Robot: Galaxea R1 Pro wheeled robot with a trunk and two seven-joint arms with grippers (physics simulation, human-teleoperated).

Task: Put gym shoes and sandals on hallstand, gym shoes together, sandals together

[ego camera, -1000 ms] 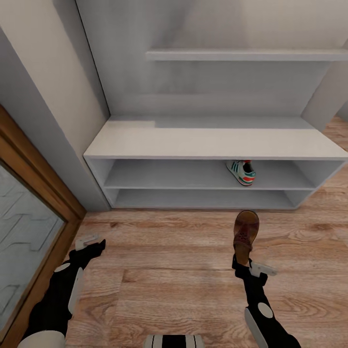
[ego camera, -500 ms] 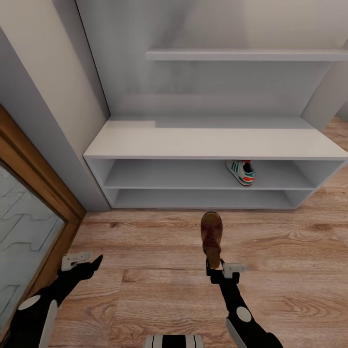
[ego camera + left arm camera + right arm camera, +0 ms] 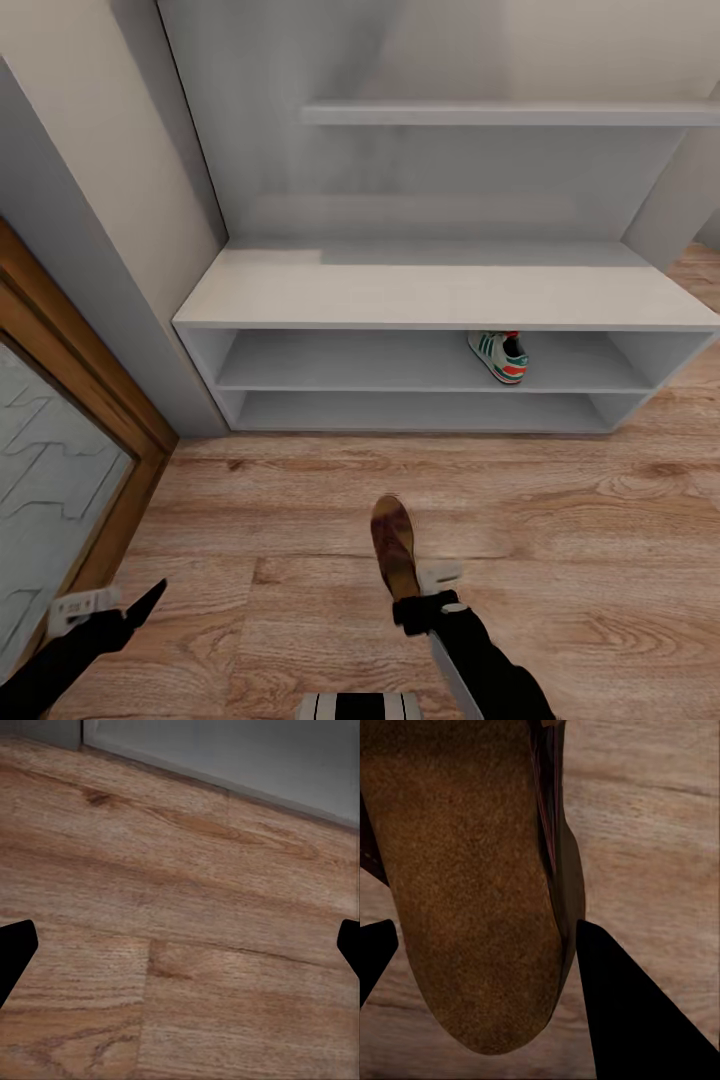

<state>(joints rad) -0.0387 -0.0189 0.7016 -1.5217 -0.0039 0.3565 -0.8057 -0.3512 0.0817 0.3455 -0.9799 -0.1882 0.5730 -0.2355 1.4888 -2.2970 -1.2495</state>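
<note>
Wooden floor [image 3: 300,520] lies under both my grippers, and the grey shoe rack [image 3: 440,290] stands well ahead of my fingers with one gym shoe [image 3: 499,356] already on its upper shelf. My right gripper [image 3: 412,597] is closed on a sandal [image 3: 393,545]; I should carry it level to a free part of the rack, away from the gym shoe, leaving room for both partners. My left gripper [image 3: 120,610] is spread wide over bare planks with nothing in it, and the sandal's straps are hard to make out because it is blurred.

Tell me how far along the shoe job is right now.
Done: one gym shoe sits on the hallstand's upper open shelf. In hand: the right gripper holds one sandal above the corridor floor. The left gripper is open and empty. Left: shelve this sandal, then the second gym shoe and second sandal.
</note>
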